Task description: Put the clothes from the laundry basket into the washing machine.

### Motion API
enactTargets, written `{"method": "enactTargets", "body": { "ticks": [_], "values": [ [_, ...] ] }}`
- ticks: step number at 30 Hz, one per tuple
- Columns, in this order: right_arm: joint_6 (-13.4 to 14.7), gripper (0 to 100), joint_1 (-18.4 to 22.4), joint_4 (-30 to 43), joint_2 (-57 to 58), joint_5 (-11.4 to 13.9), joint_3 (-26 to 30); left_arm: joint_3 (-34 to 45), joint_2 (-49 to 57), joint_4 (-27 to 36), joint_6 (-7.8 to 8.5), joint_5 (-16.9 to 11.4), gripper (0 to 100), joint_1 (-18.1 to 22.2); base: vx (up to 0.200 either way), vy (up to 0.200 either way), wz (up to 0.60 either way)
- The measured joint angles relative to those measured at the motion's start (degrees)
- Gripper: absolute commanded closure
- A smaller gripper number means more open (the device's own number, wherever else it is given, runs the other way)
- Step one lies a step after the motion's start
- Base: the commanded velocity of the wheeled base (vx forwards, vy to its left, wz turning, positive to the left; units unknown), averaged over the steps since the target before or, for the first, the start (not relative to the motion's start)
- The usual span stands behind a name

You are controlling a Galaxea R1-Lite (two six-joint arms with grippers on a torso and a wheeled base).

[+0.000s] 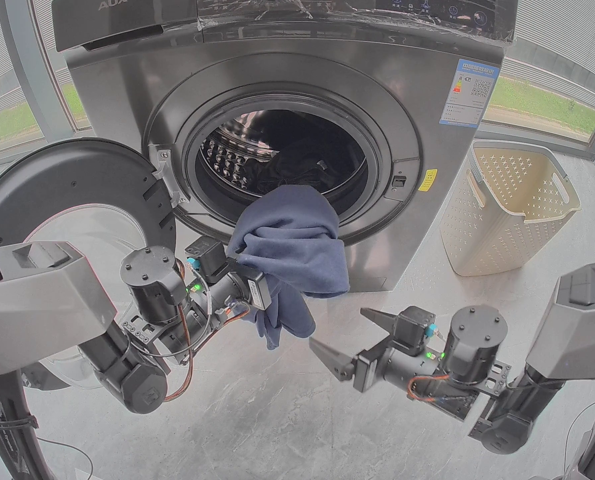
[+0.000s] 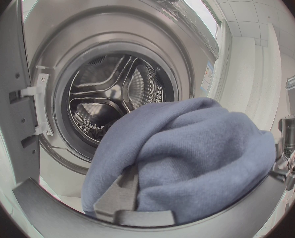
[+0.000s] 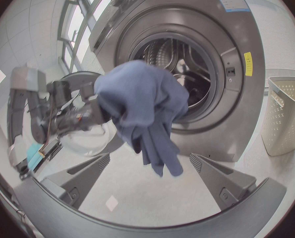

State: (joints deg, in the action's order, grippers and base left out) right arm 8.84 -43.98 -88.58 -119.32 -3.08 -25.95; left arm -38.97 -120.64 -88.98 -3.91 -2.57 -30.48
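**Blue garment hanging at the washer's mouth**

The left pincer (image 1: pixel 243 265) is pinching a slate-blue knitted garment (image 1: pixel 291 241) and holding it up off the pale grey stone-patterned floor (image 1: pixel 277 421). Its fingers are closed into the cloth, and the fabric is draping over them and hiding the tips. The top of the bunched garment is overlapping the lower rim of the round drum opening (image 1: pixel 277 148) of the silver front-loading washing machine (image 1: pixel 411 101), while its loose ends are dangling below the pincer, in front of the machine's lower panel. In the head view it is not clear whether the cloth is touching the rim or hanging just in front of it.

The machine's round dark-framed glass door (image 1: pixel 64 181) is standing swung wide open on the robot's left. Inside the steel drum, dark clothing (image 1: pixel 297 161) is lying against the bottom.

The right pincer (image 1: pixel 341 331) is hovering low over the floor in front of the machine, its two fingers spread wide apart and gripping nothing, with the garment's hanging ends near it on its left.

The cream perforated plastic laundry basket (image 1: pixel 511 208) is standing upright on the floor beside the machine's right front corner, apart from both arms.
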Motion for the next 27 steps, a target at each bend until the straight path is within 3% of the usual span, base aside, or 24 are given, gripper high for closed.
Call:
{"method": "enactTargets", "body": {
  "ticks": [9, 19, 24, 27],
  "values": [
    [-1.76, 0, -1.08, 0.00, 5.95, 3.19, 11.50, 11.17, 8.35, 0.02, 1.02, 3.30, 100, -3.08, 0.000, 0.000, 0.00],
    [-2.04, 0, 6.17, 0.01, 8.70, 3.52, 13.64, 17.12, 13.82, 0.02, 1.78, 3.46, 100, -3.56, 0.000, 0.000, 0.00],
    [-2.02, 0, 7.06, 0.00, 8.90, 3.57, 13.97, 17.86, 14.24, 0.02, 1.45, 3.44, 100, -3.72, 0.000, 0.000, 0.00],
    [-1.97, 0, 7.11, 0.01, 8.96, 3.52, 14.47, 17.94, 14.02, 0.05, 1.12, 3.35, 100, -3.47, 0.200, 0.000, 0.00]
  ]
}}
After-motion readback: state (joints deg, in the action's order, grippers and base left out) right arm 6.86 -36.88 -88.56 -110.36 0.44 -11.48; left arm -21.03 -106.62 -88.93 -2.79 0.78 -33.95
